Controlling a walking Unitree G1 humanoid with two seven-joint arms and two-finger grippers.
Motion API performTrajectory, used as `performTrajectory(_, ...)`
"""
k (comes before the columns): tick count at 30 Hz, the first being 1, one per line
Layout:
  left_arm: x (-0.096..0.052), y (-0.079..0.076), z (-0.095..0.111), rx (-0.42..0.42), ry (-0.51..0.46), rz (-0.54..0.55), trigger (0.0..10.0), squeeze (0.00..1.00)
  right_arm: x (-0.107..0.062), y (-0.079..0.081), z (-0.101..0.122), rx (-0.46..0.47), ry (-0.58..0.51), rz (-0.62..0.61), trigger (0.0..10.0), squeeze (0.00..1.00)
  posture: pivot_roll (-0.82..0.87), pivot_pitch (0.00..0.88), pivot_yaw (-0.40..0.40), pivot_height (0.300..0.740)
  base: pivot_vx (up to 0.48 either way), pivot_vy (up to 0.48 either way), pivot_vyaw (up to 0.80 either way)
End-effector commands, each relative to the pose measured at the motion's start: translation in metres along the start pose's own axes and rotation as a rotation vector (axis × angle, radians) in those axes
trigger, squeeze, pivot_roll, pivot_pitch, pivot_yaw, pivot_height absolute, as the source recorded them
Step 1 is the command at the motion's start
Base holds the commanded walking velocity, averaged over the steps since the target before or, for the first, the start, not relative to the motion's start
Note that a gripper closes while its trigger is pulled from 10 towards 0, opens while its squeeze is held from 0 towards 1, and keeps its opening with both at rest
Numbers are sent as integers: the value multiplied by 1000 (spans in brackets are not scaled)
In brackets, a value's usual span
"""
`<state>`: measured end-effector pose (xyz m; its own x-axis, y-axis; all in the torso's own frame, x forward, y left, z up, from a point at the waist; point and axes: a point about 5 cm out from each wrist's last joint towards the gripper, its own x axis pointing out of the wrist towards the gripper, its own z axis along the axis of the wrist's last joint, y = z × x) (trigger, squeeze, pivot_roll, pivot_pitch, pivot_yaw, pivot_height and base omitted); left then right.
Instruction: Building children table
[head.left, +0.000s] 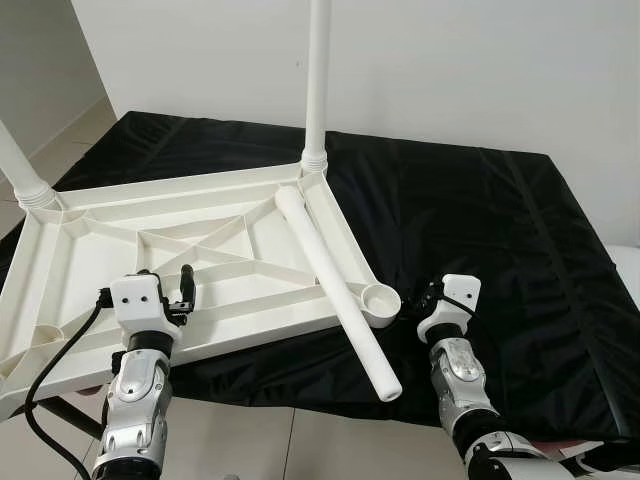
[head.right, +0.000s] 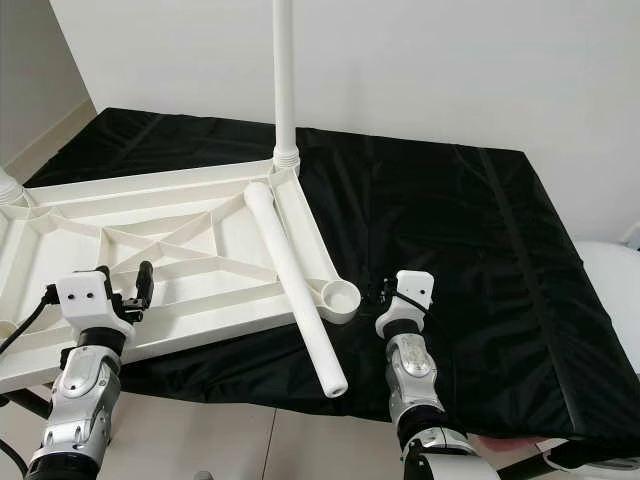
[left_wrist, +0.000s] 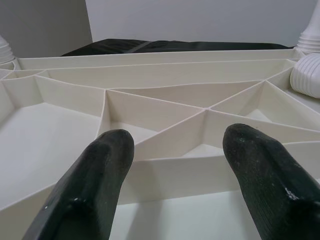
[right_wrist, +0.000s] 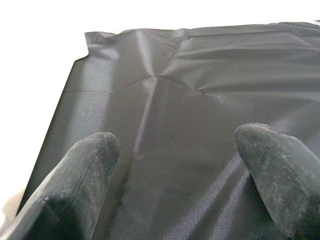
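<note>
Cut off at the top edge: the upright white leg screwed into the far corner of the tabletop. Cropped at the left edge: a second fitted leg, only its lower part visible. Upside down on the black-covered desk: the white ribbed tabletop, near edge overhanging the desk toward the robot. Loose and lying diagonally along the tabletop's right rim: a third leg, near end jutting past the tabletop's edge, just beside an empty round corner socket. Over the tabletop's near edge: the left tool, fingers spread wide, holding nothing, ribs visible between them. Right of the socket and loose leg, apart from both: the right tool, released, fingers spread above bare black cloth.
</note>
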<state>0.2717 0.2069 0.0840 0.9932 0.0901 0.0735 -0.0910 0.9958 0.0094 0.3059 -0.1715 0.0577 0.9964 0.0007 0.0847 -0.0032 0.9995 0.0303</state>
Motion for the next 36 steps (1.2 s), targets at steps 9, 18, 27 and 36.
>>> performTrajectory(9,-5,-1,-19,-4,107,0,10000,0,2,7,0,20,13,5,10000,0,46,0,-17,740,0,0,0)
performTrajectory(18,-3,-1,-17,-7,100,-1,10000,0,11,9,13,32,-49,0,10000,0,47,0,-17,740,0,0,0)
performTrajectory(27,-3,-1,-17,-14,100,3,10000,0,2,7,-2,7,25,4,10000,0,52,0,-23,740,0,0,0)
performTrajectory(36,-1,-1,-16,-12,96,2,10000,0,-3,5,-9,-3,60,-5,10000,0,50,0,-22,740,0,0,0)
